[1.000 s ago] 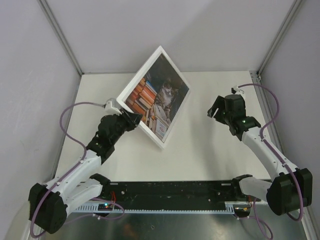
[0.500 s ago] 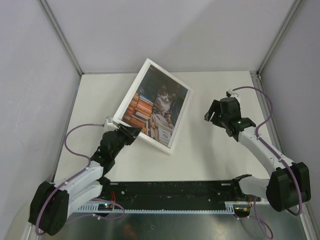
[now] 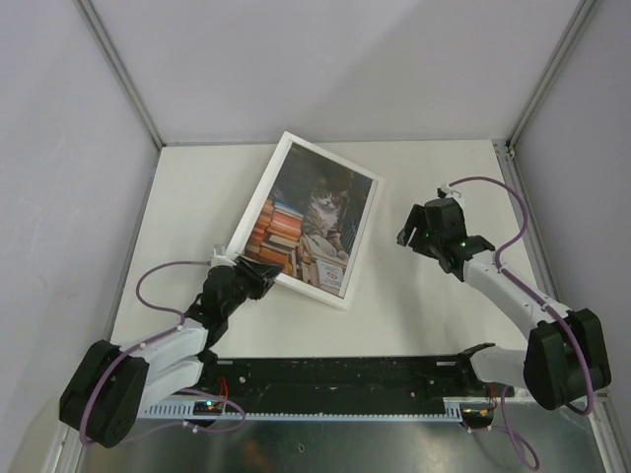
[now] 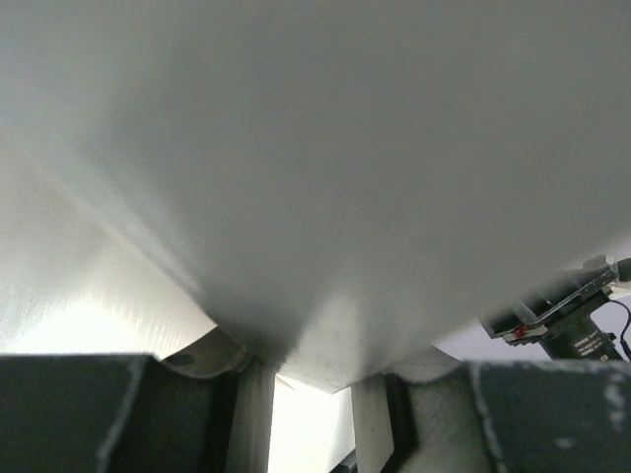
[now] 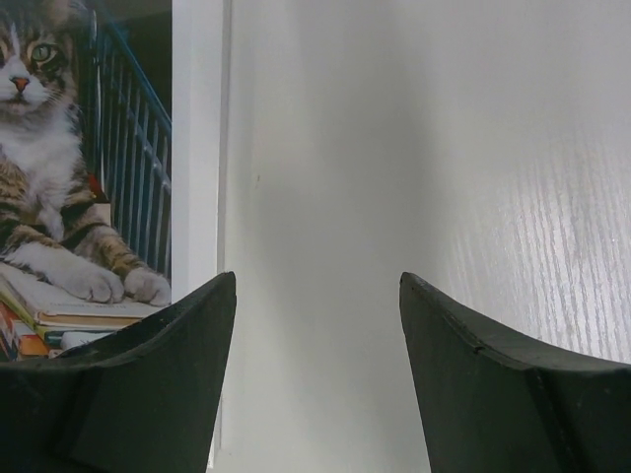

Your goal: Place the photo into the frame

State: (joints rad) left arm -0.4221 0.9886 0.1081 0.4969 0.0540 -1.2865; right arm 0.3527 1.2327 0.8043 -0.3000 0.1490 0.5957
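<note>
The frame [image 3: 258,197], white-edged, holds the photo [image 3: 311,222] of a cat among stacked books, face up. It lies low over the table, its near left corner a little raised. My left gripper [image 3: 252,275] is shut on that corner. In the left wrist view the frame's pale underside [image 4: 325,148] fills the picture and its corner sits between my fingers [image 4: 251,414]. My right gripper [image 3: 409,230] is open and empty, just right of the frame. The right wrist view shows the frame's white edge [image 5: 197,148] and the photo [image 5: 69,148] at left, with bare table between the jaws.
The white table [image 3: 444,325] is walled by grey panels at the back and both sides. A black rail [image 3: 335,374] with the arm bases runs along the near edge.
The frame has come down from steeply tilted to nearly flat and moved toward the near side with my left gripper. My right gripper has moved left, closer to the frame.
</note>
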